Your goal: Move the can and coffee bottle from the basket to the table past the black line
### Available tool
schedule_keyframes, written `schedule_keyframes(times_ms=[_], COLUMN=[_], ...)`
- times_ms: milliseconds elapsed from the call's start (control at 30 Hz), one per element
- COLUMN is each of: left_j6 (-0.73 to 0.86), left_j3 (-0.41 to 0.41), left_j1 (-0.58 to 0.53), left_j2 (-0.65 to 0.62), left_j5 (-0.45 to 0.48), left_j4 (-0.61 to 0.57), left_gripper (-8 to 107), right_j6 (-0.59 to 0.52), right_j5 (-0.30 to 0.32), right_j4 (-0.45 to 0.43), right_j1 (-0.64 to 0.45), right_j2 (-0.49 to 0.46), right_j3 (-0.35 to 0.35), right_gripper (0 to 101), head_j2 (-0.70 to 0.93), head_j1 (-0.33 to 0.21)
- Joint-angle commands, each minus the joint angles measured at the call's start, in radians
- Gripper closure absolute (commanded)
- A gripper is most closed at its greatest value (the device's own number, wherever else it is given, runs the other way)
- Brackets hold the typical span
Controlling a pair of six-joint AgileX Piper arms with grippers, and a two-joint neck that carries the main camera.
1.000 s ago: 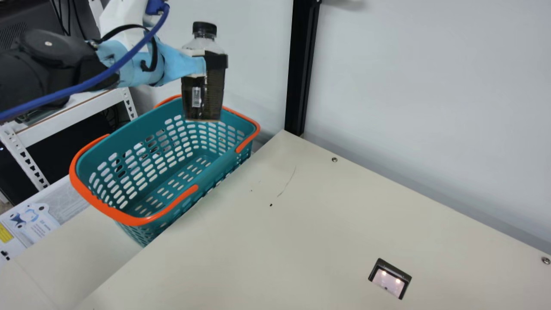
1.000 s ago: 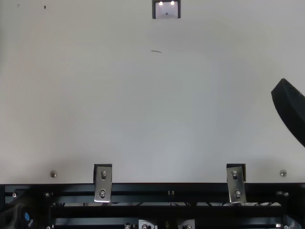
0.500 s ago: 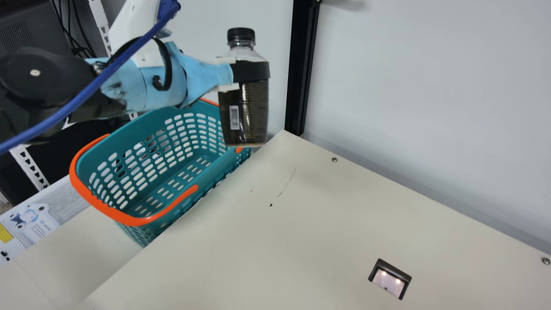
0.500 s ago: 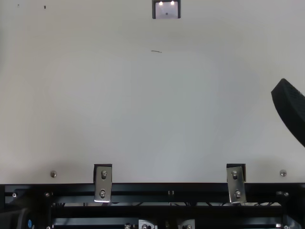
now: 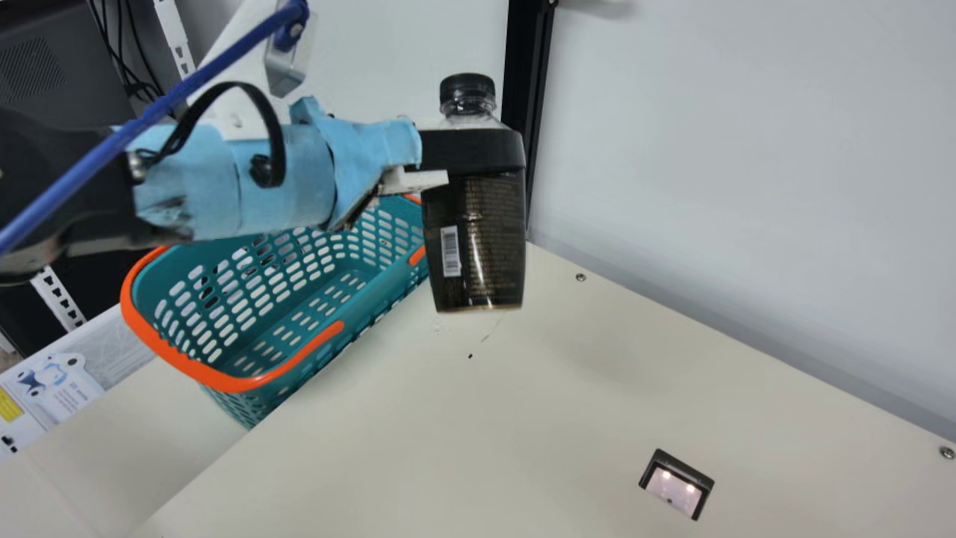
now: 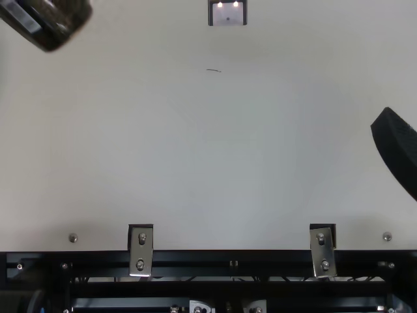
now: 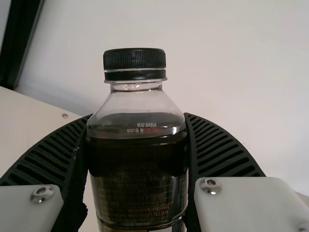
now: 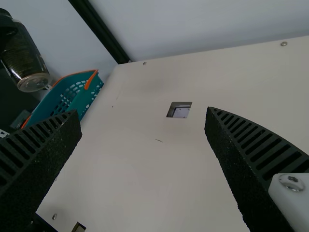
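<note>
All the way, hold the coffee bottle (image 5: 482, 254) upright, clasped in the left gripper (image 7: 138, 126); release once flat on the table (image 5: 515, 426); leave the right gripper (image 8: 143, 118) agape.

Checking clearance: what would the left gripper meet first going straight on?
Probably the pale flat wall; the left gripper holds the dark, black-capped plastic bottle, and the gap ahead is hard to judge.

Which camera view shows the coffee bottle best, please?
The main view: the coffee bottle shows from cap to base. Left wrist view: cap and upper body, closer; top view: lower end; right wrist view: side and base.
</note>
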Motion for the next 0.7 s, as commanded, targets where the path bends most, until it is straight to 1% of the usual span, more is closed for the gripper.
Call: schedule_keyframes(times_ms=[0, 167, 300, 667], left_j6=[-0.091, -0.192, -0.266, -0.450], left_j3=[0.003, 0.006, 0.005, -0.013], left_j1=[-0.019, -0.063, -0.102, -0.214], left_j2=[-0.026, -0.070, -0.098, -0.128], left_j5=[0.011, 0.031, 0.038, 0.025], left_j4=[0.021, 0.064, 0.101, 0.223], left_gripper=[89, 89, 89, 89], right_j6=[0.000, 0.000, 0.000, 0.000], right_j5=[0.000, 0.000, 0.000, 0.000], right_j4=[0.000, 0.000, 0.000, 0.000], right_j1=[0.000, 0.000, 0.000, 0.000], right_j2=[0.000, 0.000, 0.000, 0.000], right_j3=[0.000, 0.000, 0.000, 0.000], right_gripper=[0, 0, 0, 0], head_j2=[0.002, -0.078, -0.162, -0.435], head_j1=[-0.015, 0.003, 0.005, -0.025])
